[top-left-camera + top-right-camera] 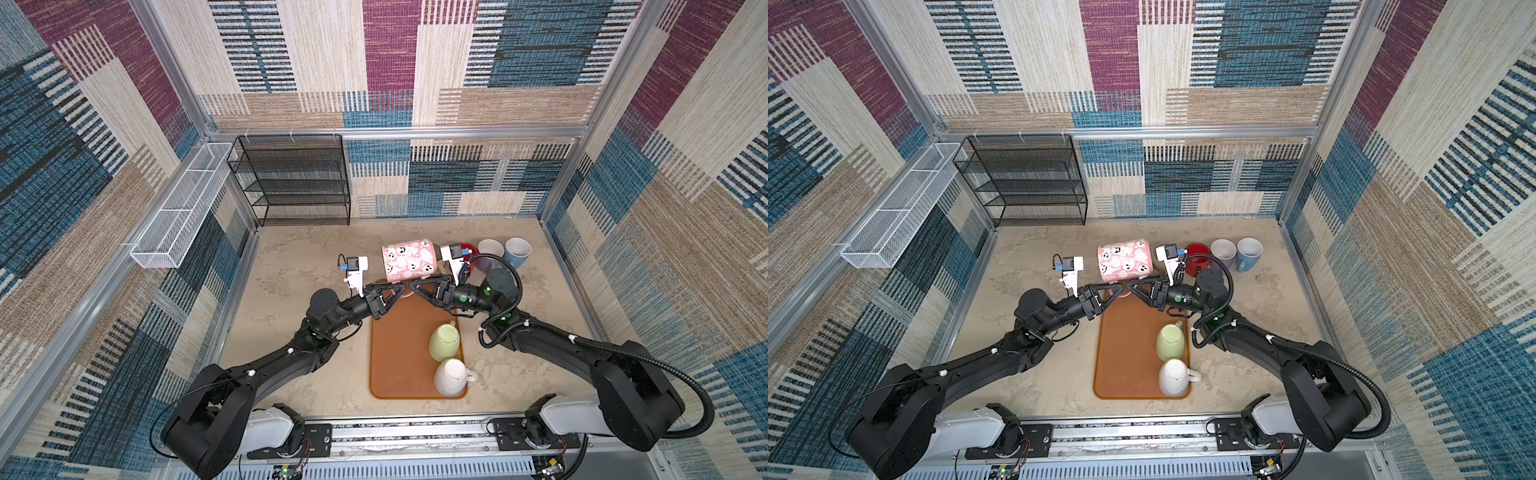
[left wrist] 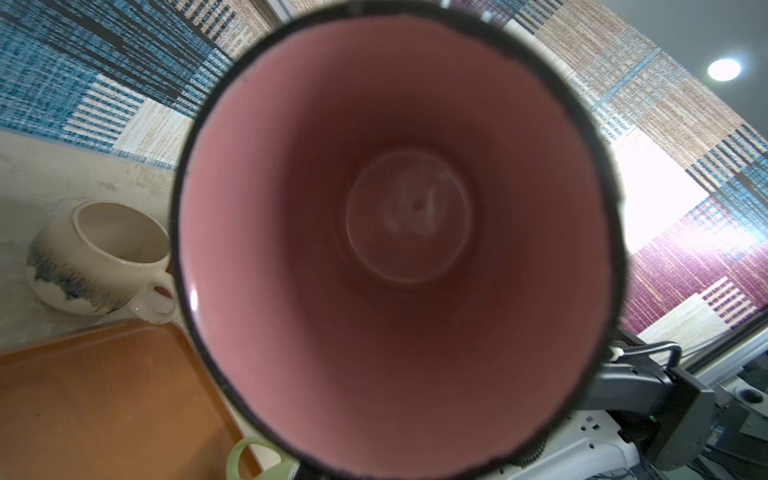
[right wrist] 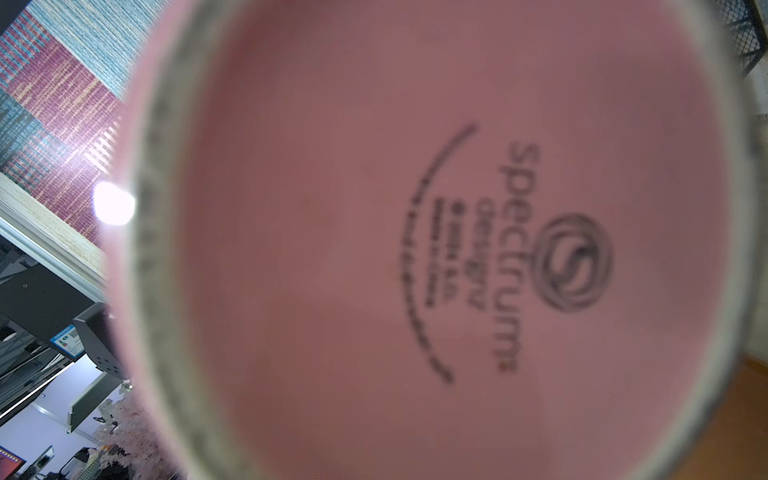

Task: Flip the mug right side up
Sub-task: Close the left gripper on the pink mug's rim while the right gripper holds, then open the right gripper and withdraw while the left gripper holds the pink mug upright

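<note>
Tabletop (image 1: 291, 257) mottled beige | walls (image 1: 324, 62) patchwork carpet | left claw (image 1: 402, 286), right claw (image 1: 413, 285) meet at mug (image 1: 409, 259) (grip: cannot tell)

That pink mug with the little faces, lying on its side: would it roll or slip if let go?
The pink mug looks like glazed ceramic, so probably rigid, fairly heavy and breakable if dropped. Its round wall would likely roll on the tray. The shiny glaze may be slippery.
</note>
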You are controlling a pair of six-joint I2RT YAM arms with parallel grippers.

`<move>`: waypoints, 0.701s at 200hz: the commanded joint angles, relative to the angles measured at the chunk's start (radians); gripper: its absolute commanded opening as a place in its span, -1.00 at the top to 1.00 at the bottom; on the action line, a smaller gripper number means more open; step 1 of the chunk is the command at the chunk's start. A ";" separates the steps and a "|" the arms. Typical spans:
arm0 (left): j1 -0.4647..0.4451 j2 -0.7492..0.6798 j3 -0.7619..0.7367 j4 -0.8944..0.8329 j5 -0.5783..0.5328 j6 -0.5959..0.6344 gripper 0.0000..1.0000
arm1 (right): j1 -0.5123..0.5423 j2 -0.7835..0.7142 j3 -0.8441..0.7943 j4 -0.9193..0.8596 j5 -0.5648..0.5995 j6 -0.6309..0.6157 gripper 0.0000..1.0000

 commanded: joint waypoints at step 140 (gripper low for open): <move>0.045 -0.164 0.090 -0.600 -0.195 0.223 1.00 | -0.022 -0.191 -0.028 -0.394 0.169 -0.225 -0.27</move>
